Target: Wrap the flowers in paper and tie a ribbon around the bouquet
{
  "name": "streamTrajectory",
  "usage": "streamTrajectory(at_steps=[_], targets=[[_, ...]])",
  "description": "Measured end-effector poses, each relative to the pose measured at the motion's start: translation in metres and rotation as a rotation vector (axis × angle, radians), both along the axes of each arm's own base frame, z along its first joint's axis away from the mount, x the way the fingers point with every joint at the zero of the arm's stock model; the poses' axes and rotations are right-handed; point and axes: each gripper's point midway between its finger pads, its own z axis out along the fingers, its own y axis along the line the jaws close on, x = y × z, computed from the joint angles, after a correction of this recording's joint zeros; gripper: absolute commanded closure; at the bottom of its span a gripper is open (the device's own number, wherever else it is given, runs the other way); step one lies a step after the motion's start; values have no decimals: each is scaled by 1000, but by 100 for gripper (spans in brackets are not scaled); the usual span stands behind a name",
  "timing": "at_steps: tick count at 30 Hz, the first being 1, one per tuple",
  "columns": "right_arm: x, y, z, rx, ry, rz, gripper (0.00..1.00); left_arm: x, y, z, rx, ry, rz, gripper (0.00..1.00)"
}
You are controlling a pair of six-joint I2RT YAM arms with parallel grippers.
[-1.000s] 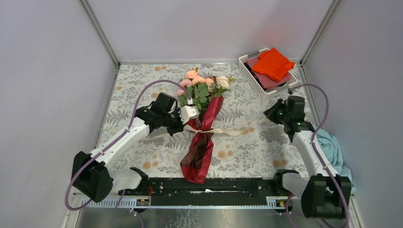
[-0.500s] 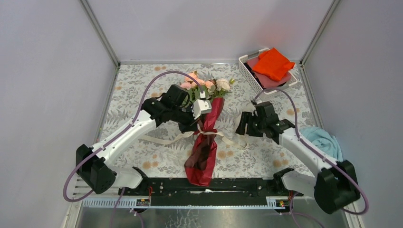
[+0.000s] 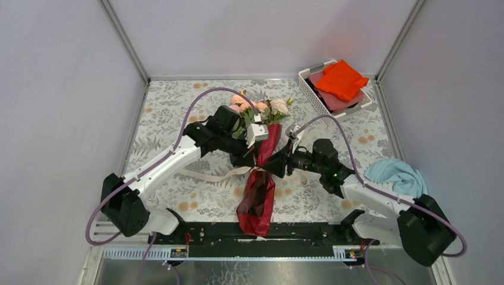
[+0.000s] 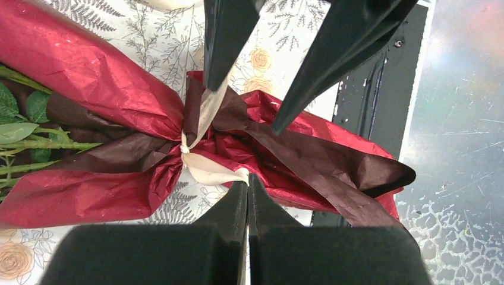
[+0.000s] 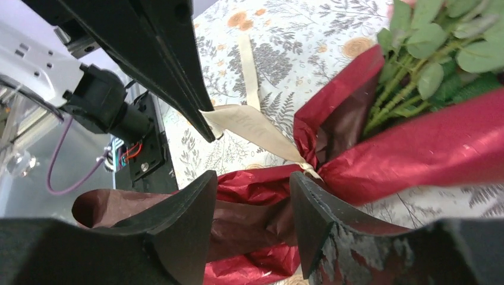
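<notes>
The bouquet [image 3: 261, 169] lies lengthwise mid-table, with the flowers [image 3: 266, 108] at the far end and their green stems [image 5: 389, 89] running into the dark red paper [image 3: 254, 205]. The cream ribbon [image 4: 209, 169] is knotted round the pinched waist of the paper. Its loose tail [image 3: 208, 176] trails off to the left. My left gripper [image 4: 248, 178] is shut on a short ribbon strand just beside the knot. My right gripper [image 5: 252, 175] stands open on the opposite side of the knot, its fingers [image 4: 223, 53] straddling the paper. The second ribbon strand touches one finger.
A white basket [image 3: 308, 89] holding an orange cloth [image 3: 340, 80] stands at the back right. A light blue cloth [image 3: 397, 174] lies by the right wall. The black base rail [image 3: 297, 231] runs along the near edge, just past the paper's end.
My right arm swung in from the right side to the bouquet's waist and its gripper opened. My left gripper shifted slightly right, still holding the ribbon, and the bouquet moved with it.
</notes>
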Motion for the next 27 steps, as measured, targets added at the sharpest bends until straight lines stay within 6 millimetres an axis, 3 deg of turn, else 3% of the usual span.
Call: streamTrajectory(at_steps=[10,17,24,27], targets=[[-7,25,-25,-44,-212,219,40,-9,-1,-8,-14,36,-32,100],[-1,39,-43,-54,-289,263,46,-13,-3,-10,-23,59,-50,100],[9,46,-49,-50,-313,253,62,-15,-3,-10,-29,63,-62,100],[13,49,-47,-36,-330,243,73,-16,-3,-12,-28,67,-68,100]])
